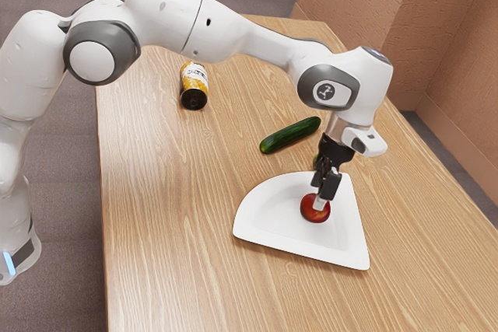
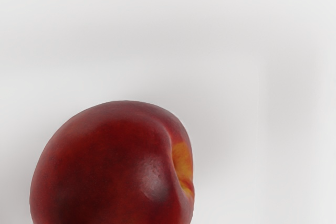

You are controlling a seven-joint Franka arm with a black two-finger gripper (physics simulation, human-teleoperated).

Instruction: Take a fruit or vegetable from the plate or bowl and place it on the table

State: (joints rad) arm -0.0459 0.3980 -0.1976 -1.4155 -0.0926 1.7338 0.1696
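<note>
- Observe the arm (image 1: 226,33) entering from the exterior view's left and bending down over the white plate (image 1: 299,253), apparently for access from above.
- Record the table (image 1: 171,270) as support for plate and loose goods; judge it the surface intended for release.
- Note the plate's wedge outline and raised rim; judge it the starting place, calling for an upward lift before any sideways carry.
- Find the end effector (image 1: 322,200) pointing down inside the rim, at the red fruit (image 1: 307,209), presumably aligned for a top grasp. Cannot tell wide from narrow, nor contact from a hold.
- Find the cucumber (image 1: 290,135) on the table near the plate; advise avoiding it when setting down.
- Find the yellow-labelled container (image 1: 194,87) well apart from the plate, apparently lying sideways; judge it incidental.
- Locate the red fruit within the plate, under the end effector.
- Obtain the overall layout and plate outline from the exterior view.
- Obtain the fruit's cleft and orange patch (image 2: 182,166) from the wrist view.
</note>
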